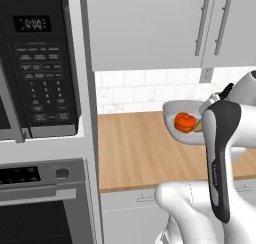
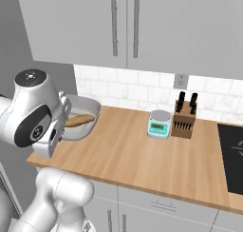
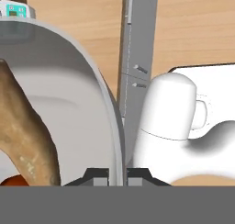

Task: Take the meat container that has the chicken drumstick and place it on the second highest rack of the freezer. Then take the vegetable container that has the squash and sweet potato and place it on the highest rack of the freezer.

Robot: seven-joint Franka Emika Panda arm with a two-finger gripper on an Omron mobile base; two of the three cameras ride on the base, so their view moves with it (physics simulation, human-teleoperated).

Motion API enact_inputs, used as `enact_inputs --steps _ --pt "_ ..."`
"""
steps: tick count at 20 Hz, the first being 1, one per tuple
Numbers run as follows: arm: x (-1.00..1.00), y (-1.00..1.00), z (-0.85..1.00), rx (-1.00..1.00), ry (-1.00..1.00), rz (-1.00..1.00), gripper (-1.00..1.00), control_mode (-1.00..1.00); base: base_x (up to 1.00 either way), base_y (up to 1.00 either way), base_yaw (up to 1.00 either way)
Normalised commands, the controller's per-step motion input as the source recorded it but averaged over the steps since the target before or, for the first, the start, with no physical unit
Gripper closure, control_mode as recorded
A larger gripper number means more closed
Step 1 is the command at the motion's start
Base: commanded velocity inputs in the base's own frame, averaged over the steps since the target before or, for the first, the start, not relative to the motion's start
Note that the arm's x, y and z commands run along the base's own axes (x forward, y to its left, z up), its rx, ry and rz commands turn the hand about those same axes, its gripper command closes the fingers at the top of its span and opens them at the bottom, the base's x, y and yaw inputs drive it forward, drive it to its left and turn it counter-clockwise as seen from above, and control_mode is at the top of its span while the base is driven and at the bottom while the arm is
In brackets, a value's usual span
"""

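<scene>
Smooth grey round bowl (image 3: 98,108), rim pinched by the tool (image 3: 117,175), holds ribbed squash (image 1: 185,122) and tan sweet potato (image 3: 25,131).

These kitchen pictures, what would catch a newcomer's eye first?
The gripper, shut on the rim of a grey bowl raised over the wooden counter. Inside the bowl sit a bright orange squash and a tan sweet potato. Further right on the counter stand a scale and a knife block.

A wooden counter (image 2: 142,155) carries a small kitchen scale (image 2: 159,124) just beside a knife block (image 2: 184,120) near the tiled back wall, with a black cooktop (image 2: 231,152) set into its right end.
</scene>
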Motion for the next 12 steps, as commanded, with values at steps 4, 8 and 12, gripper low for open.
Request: enact_inputs --steps 4,8,12 --pt "0.0 0.0 0.0 0.0 0.0 0.0 1.0 1.0 -0.17 -0.03 0.0" --pt "0.0 0.0 0.0 0.0 0.0 0.0 1.0 1.0 -0.97 -0.71 0.06" --pt "0.0 0.0 0.0 0.0 0.0 0.0 1.0 1.0 -1.0 -0.93 0.26"
